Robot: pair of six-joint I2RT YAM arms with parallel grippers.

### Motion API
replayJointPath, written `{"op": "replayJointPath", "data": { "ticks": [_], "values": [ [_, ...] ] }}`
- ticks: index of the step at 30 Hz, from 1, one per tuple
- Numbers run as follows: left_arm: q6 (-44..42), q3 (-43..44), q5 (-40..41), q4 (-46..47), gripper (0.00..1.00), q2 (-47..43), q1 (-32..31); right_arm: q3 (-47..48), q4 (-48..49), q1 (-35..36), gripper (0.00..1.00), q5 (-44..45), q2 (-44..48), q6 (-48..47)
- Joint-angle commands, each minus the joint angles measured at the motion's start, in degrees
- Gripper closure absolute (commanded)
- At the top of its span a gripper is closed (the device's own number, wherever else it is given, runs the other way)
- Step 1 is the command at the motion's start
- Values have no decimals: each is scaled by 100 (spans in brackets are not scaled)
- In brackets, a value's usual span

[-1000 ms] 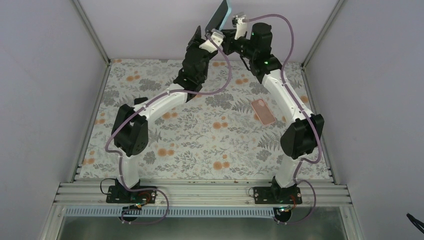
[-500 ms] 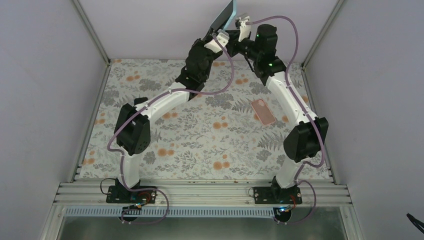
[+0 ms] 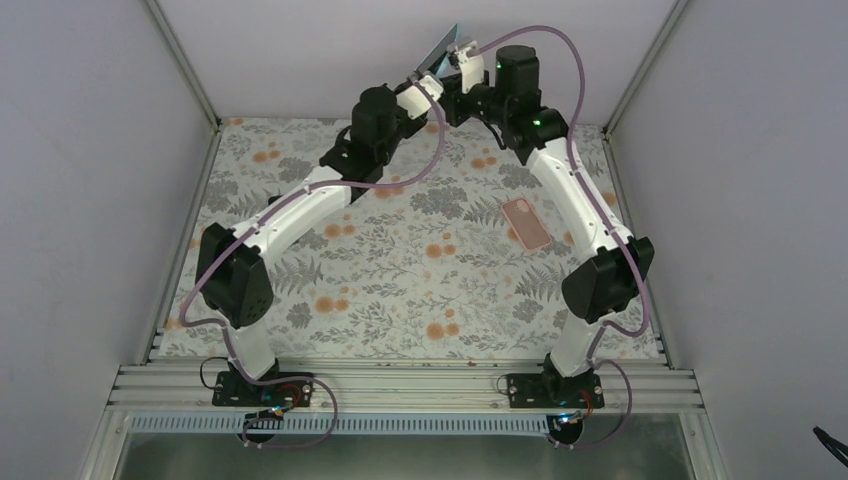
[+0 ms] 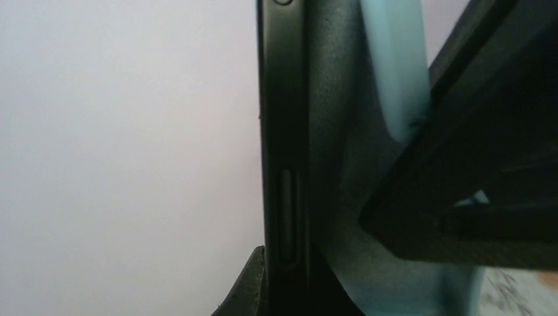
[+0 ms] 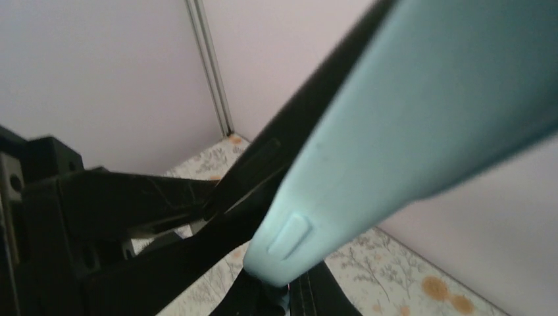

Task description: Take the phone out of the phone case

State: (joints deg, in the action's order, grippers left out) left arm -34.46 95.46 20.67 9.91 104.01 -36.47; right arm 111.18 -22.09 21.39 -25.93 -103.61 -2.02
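Both aloft, left end effector (image 3: 430, 72) gripping phone (image 4: 283, 131), right end effector (image 3: 460, 60) gripping phone case (image 5: 408, 112), long axis up-right

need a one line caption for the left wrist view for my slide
Edge-on dark phone with its light blue case gapping away, a black finger clamped across the case.

Rear wall (image 3: 300, 50) crowds the raised phone (image 3: 440, 47); a pink case (image 3: 525, 222) dots the mat (image 3: 400, 270).

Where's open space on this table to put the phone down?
The tablecloth is bare in the middle, between the left arm and right arm, nearer than the pink phone case. The far edge is crowded: left end effector and right end effector clamp the cased phone.
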Motion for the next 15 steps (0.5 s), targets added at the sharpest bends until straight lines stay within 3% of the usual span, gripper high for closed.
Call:
{"op": "replayJointPath", "data": {
  "ticks": [1, 10, 15],
  "values": [
    [220, 285, -421, -1107, 98, -783, 398, 48, -1412, -496, 97, 2015, -291, -1060],
    [-323, -313, -839, -1954, 98, -1452, 456, -715, -1588, -741, 97, 2141, 120, -1409],
    [-921, -1099, -373, -2363, 98, -1497, 331, -1184, -2459, -990, 97, 690, 233, -1861]
  ]
}}
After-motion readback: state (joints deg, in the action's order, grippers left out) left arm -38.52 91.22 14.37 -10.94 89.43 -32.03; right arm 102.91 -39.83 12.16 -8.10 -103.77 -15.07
